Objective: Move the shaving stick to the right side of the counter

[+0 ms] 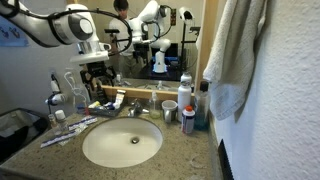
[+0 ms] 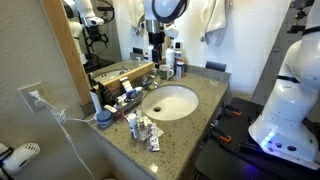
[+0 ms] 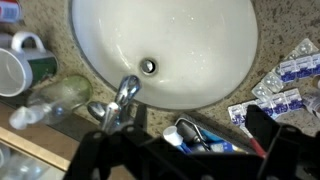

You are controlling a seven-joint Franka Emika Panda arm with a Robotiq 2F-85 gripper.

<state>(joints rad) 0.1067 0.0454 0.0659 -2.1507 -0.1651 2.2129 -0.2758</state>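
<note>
The granite counter [image 1: 185, 150] holds an oval white sink [image 1: 122, 143]. My gripper [image 1: 96, 72] hangs open over the back of the counter beside the faucet [image 1: 135, 108]; it also shows in an exterior view [image 2: 155, 52]. In the wrist view the dark fingers [image 3: 188, 148] are spread wide, with nothing held. Between them lies a slim dark stick with a silvery edge [image 3: 190, 128], likely the shaving stick, among blue and white toiletries beside the faucet [image 3: 124, 96]. I cannot make it out in the exterior views.
Toothbrushes and packets [image 1: 65, 130] lie beside the sink. A cup [image 1: 170, 108] and bottles [image 1: 187, 118] stand near a hanging towel [image 1: 235, 55]. The wrist view shows a mug [image 3: 22, 68] and blister packs [image 3: 290, 78]. A mirror [image 1: 150, 40] backs the counter.
</note>
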